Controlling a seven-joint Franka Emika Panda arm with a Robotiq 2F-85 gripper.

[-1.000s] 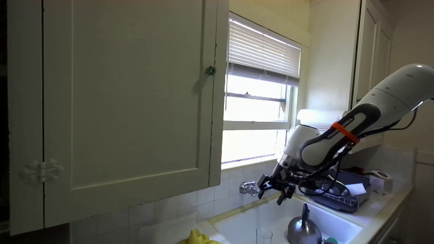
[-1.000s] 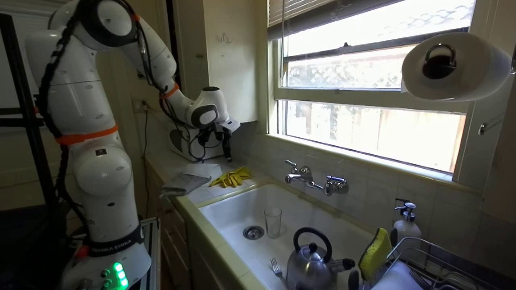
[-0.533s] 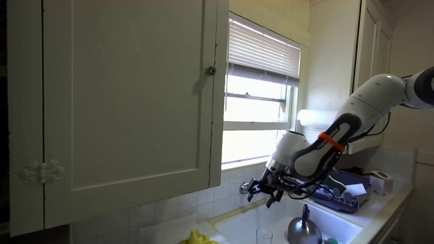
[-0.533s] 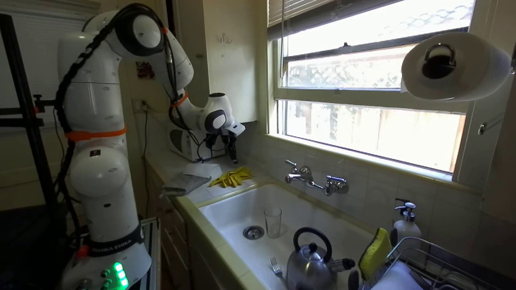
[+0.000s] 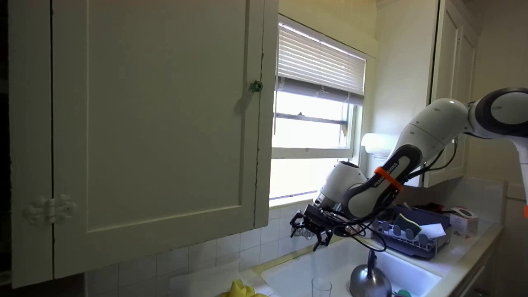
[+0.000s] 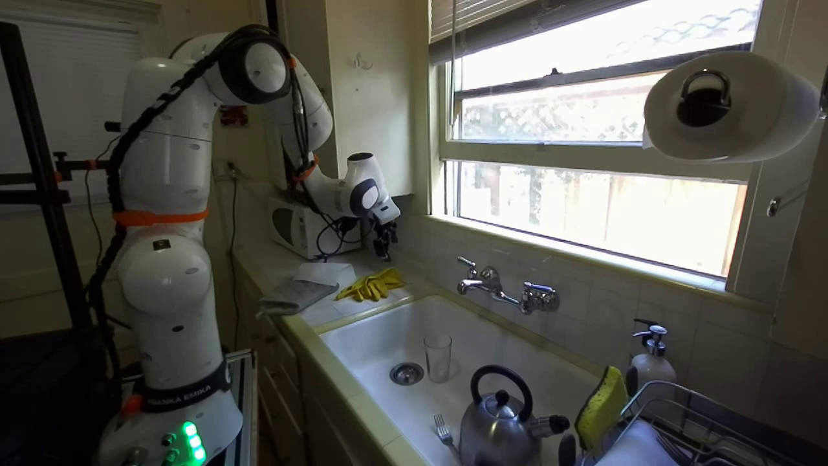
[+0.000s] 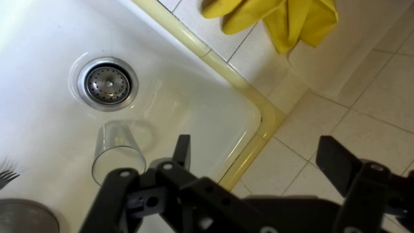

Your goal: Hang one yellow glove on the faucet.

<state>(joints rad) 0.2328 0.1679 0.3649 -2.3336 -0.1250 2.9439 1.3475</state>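
The yellow glove (image 6: 370, 285) lies bunched on the tiled counter beside the sink; whether a second glove lies in the same heap I cannot tell. It shows at the top of the wrist view (image 7: 275, 16) and at the bottom edge of an exterior view (image 5: 242, 290). The silver faucet (image 6: 497, 292) is on the tiled wall above the sink, with nothing on it; my gripper partly covers it in an exterior view (image 5: 304, 233). My gripper (image 7: 254, 145) is open and empty, its fingers wide apart, above the counter and sink corner. It hangs near the wall in an exterior view (image 6: 385, 244).
In the sink (image 6: 369, 330) stand a clear glass (image 6: 438, 358) and a steel kettle (image 6: 501, 427), with a fork (image 6: 443, 428). A microwave (image 6: 309, 230) stands behind the glove, a grey cloth (image 6: 299, 294) beside it. A soap dispenser (image 6: 652, 366) and dish rack (image 5: 412, 239) are beyond.
The arm and open gripper have moved left in an exterior view and right in another, with the wrist turning somewhat. The glove, faucet and sink items have not moved.
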